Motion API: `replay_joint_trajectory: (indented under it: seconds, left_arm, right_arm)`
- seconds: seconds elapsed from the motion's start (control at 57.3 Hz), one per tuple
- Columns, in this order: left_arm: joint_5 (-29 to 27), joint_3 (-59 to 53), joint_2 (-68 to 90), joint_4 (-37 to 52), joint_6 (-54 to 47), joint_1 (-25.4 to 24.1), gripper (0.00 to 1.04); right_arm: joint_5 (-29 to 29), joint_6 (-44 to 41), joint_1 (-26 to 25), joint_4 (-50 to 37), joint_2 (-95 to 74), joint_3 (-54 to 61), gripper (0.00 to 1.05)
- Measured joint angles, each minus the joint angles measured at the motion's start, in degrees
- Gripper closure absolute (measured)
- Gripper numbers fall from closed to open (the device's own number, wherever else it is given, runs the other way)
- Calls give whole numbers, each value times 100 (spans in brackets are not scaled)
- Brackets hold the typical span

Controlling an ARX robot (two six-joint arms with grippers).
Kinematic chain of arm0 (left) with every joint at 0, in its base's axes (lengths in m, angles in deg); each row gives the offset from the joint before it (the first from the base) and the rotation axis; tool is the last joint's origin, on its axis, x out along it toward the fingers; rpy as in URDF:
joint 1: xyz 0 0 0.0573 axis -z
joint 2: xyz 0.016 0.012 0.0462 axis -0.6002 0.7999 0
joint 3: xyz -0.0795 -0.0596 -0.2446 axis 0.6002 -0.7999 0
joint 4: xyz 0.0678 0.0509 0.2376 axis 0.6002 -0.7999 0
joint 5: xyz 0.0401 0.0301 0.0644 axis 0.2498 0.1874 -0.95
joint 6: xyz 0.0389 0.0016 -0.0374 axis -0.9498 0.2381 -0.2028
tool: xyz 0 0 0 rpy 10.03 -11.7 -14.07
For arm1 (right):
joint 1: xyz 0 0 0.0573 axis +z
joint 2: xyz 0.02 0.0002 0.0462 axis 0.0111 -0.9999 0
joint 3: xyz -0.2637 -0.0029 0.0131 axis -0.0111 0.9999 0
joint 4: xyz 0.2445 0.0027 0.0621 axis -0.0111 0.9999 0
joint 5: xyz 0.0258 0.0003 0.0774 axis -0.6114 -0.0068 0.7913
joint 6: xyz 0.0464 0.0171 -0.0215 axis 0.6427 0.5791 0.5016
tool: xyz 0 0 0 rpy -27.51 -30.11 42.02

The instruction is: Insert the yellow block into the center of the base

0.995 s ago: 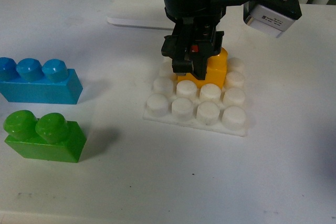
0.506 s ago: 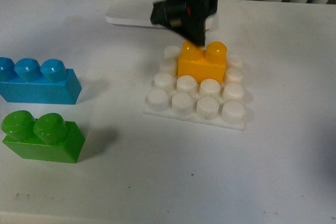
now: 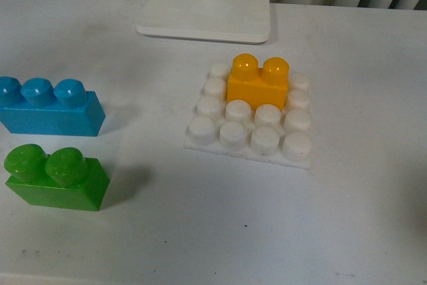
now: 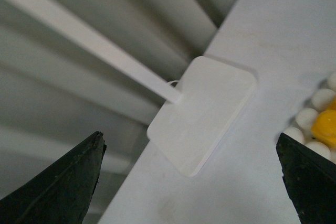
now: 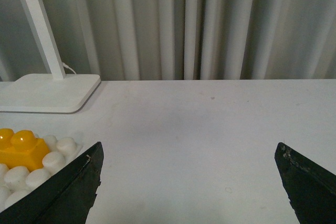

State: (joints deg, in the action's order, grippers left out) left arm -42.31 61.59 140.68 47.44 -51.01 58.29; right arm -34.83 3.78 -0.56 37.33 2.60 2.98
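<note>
Left hand (image 4: 189, 182) spread empty; base (image 4: 315, 121) and yellow block (image 4: 326, 124) cut off.

No part of the robot appeared in the front view. In the left wrist view, the left gripper (image 4: 191, 182) showed only as two fingertips (image 4: 58, 187), each a matte black wedge tapering to a blunt point, with a slightly rough, grainy surface. The two tips entered from opposite corners with a wide gap between them. In the right wrist view, the right gripper (image 5: 191, 184) presented the same form: two matte black, pointed fingertips (image 5: 307, 184), likewise set wide apart, with light scuff marks along their edges. No cables, screws or markings were visible.
</note>
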Motion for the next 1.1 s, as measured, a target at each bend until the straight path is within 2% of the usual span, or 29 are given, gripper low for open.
replay_joint_trajectory:
  seconds: [0.105, 0.209, 0.349, 0.419, 0.523, 0.558, 0.611, 0.838, 0.995, 1.029, 1.099]
  left_arm:
    - [-459, -1399, -1121, 911, 1178, 50, 6]
    - [-1167, -2470, -2205, 1180, 2249, 205, 6]
    - [-2286, -3519, -3683, 787, 3475, 326, 6]
    - [-2444, -3888, -4393, 455, 4085, 223, 6]
    - [-2522, -3947, -4664, 448, 4575, 219, 7]
    - [-2791, -3995, -4699, 566, 4590, 219, 14]
    - [-2796, -4085, -4800, 575, 4605, 98, 23]
    - [-2068, -4452, -5458, 332, 4651, -730, 66]
    - [-1674, -4603, -5777, 170, 4673, -1134, 95]
    - [-1615, -4627, -5829, 142, 4675, -1198, 101]
    - [-1499, -4680, -5945, 79, 4706, -1342, 101]
  right_arm:
    - [2, 0, 0, 0, 0, 0, 9]
    - [2, 0, 0, 0, 0, 0, 9]
    - [2, 0, 0, 0, 0, 0, 9]
    - [2, 0, 0, 0, 0, 0, 9]
    - [2, -2, 0, 0, 0, 0, 9]
    - [0, 0, 0, 0, 0, 0, 9]
    - [0, 0, 0, 0, 0, 0, 9]
    - [2, 0, 0, 0, 0, 0, 9]
    - [0, 0, 0, 0, 0, 0, 9]
    - [0, 0, 0, 0, 0, 0, 9]
    - [2, 0, 0, 0, 0, 0, 9]
